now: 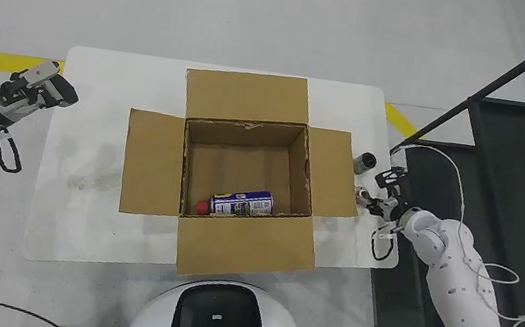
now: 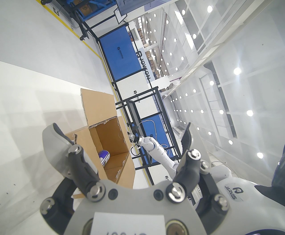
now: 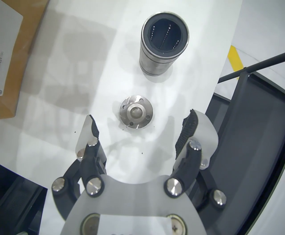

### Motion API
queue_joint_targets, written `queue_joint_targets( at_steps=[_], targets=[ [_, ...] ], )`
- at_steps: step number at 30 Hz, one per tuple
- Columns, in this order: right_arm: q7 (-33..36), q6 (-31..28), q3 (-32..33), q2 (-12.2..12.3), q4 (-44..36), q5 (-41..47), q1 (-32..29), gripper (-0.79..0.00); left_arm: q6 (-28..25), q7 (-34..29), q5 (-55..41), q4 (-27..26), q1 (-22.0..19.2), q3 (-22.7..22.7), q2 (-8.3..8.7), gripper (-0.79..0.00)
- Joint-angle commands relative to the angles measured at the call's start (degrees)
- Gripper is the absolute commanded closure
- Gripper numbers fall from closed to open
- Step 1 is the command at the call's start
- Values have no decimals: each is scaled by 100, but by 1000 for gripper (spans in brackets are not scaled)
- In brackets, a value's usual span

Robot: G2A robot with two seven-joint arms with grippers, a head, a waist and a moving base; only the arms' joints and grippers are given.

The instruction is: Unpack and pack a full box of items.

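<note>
Beyond the left edge of the white worktop, the left gripper is spread wide and holds nothing. Its own view looks across at the cardboard box. The box sits mid-worktop with all four flaps folded out. Inside it, a spray can with a blue-and-white label and a red cap lies on its side against the near wall. The left wrist view catches the can's domed blue end.

At the right edge, the top view shows a small metal cylinder. The right wrist view shows it standing on end, its dark bore lined with ball rows. Near it lies a round steel flange with a centre ball. The right gripper is open and empty, with the flange just ahead of its fingers.
</note>
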Motion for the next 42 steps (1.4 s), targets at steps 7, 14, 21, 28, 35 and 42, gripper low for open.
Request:
queue_joint_targets(
  at_steps=[7, 14, 21, 28, 35, 42],
  targets=[
    [4, -184, -348, -75, 489, 11, 409, -597, 0, 0, 0, 0, 0, 0, 0, -785],
    [1, -209, -528, -111, 784, -53, 556, -419, 0, 0, 0, 0, 0, 0, 0, -785],
    [-90, -199, -618, -130, 964, -97, 673, -302, 0, 0, 0, 0, 0, 0, 0, -785],
    [-171, -40, -703, -140, 919, -292, 704, 0, 0, 0, 0, 0, 0, 0, 0, -785],
    [-289, 77, -482, -67, 664, -402, 525, 0, 0, 0, 0, 0, 0, 0, 0, -785],
    [-336, 15, -63, 36, 345, -232, 215, 0, 0, 0, 0, 0, 0, 0, 0, -785]
  ],
)
